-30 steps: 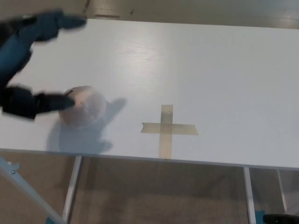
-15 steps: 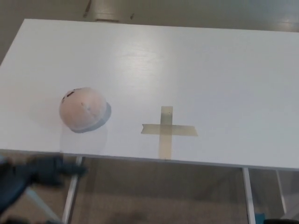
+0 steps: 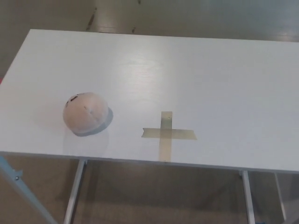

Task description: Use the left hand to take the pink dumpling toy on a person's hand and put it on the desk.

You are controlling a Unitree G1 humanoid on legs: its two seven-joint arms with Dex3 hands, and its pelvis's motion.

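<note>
The pink dumpling toy (image 3: 85,113), round with small dark marks near its top, rests on the white desk (image 3: 187,74) at the left, close to the front edge. Nothing touches it. Neither of my hands shows in the head view, and no person's hand is in sight.
A cross of tan tape (image 3: 167,134) is stuck on the desk to the right of the toy. Metal desk legs (image 3: 74,191) and a blue bar (image 3: 18,186) show below the front edge, over a brown floor.
My left hand let go of the toy, dropped below the desk's front edge and has left the picture. The camera has tilted slightly, so everything sits a bit lower.
</note>
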